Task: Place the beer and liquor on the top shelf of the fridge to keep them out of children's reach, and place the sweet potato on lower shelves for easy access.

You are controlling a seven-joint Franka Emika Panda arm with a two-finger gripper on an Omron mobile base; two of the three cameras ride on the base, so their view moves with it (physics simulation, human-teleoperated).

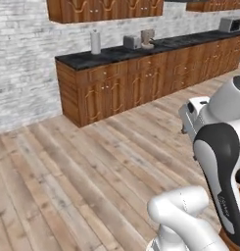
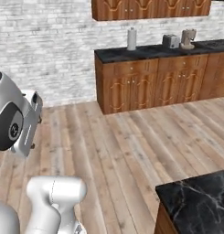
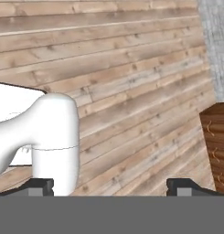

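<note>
I hold the gripper (image 3: 111, 185) wide and empty over bare floorboards (image 1: 82, 166); best to keep the arm tucked while seeking the fridge.

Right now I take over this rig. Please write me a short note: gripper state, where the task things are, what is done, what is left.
Gripper: open and holding nothing, its fingertips wide apart, pointing at the wooden floor.
Task things: no bottle, sweet potato or fridge in these pictures. Ahead stands a wooden cabinet run with a dark counter carrying a paper towel roll, toaster and coffee machine.
Done: nothing I can confirm.
Left: find the fridge and items, then place all three.
</note>
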